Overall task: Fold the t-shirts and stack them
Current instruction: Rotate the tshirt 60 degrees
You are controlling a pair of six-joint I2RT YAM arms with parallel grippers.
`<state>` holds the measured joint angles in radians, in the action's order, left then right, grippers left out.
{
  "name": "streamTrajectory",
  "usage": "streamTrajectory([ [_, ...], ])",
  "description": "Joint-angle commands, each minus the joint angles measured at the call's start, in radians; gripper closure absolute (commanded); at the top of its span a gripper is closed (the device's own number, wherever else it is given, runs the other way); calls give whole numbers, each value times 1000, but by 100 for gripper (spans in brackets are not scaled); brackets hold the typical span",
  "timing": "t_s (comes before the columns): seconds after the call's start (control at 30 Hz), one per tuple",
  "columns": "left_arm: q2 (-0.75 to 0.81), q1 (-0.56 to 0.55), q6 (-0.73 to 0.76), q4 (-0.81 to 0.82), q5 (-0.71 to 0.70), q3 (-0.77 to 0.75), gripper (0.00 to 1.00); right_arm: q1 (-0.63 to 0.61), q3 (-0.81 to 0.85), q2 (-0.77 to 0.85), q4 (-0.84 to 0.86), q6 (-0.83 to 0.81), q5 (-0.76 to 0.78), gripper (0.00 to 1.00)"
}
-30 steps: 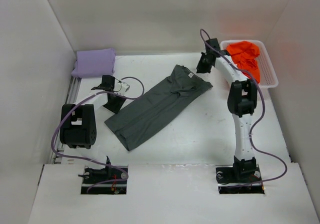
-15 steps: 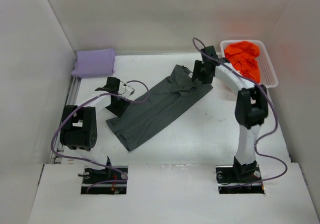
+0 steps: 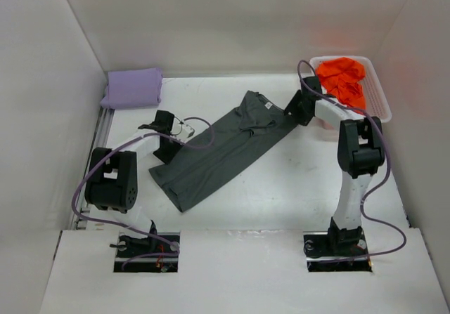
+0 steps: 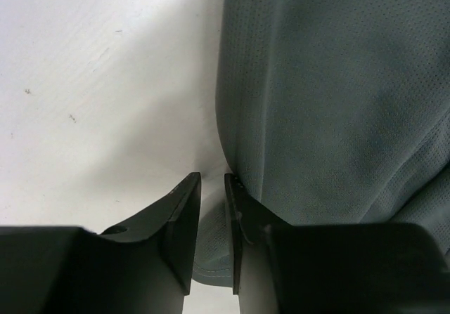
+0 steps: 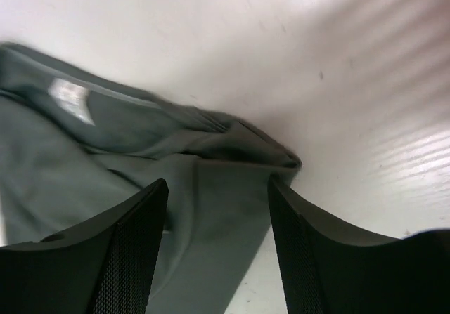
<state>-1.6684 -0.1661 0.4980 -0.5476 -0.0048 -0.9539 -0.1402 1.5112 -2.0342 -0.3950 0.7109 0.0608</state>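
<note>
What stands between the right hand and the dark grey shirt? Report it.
Nothing visible does. The right hand hangs open over a corner of the dark grey shirt, with no other object between them.

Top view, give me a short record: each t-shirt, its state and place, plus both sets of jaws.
lavender t-shirt: folded, far left corner
dark grey t-shirt: folded lengthwise into a strip, mid-table
orange t-shirt: crumpled in white basket, far right
left jaws: closed on dark grey t-shirt's left edge
right jaws: open over its collar end
</note>
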Motion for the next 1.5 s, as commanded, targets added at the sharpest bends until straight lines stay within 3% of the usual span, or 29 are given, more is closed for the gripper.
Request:
streamTrajectory([
  [0.0,-61,-23,5,-92,37,104,81,-22,64,-17,-51,62,-7,37],
  [0.17,-14,-60,4,-103,61,138,83,-15,109,-27,-166,55,-19,38],
  [0.27,16,-77,2,-98,75,150,83,-23,64,78,-160,7,-24,39],
  [0.37,45,-75,-1,-89,85,164,83,-93,-81,302,-72,-33,-12,37],
  [0.47,47,-68,-4,-86,98,173,83,-137,-263,513,31,48,23,36],
  [0.6,16,-71,-6,-86,103,172,83,-91,-439,627,145,198,-56,37],
  [0.77,10,-83,-12,-83,106,168,83,-23,-580,658,289,269,-299,37],
  [0.97,-1,-83,-13,-75,106,170,83,29,-560,553,223,193,-207,37],
  [1.3,-5,-71,-13,-72,106,172,83,58,-436,267,232,154,-254,36],
  [1.47,-14,-54,-13,-64,106,176,83,66,-444,262,234,136,-266,36],
])
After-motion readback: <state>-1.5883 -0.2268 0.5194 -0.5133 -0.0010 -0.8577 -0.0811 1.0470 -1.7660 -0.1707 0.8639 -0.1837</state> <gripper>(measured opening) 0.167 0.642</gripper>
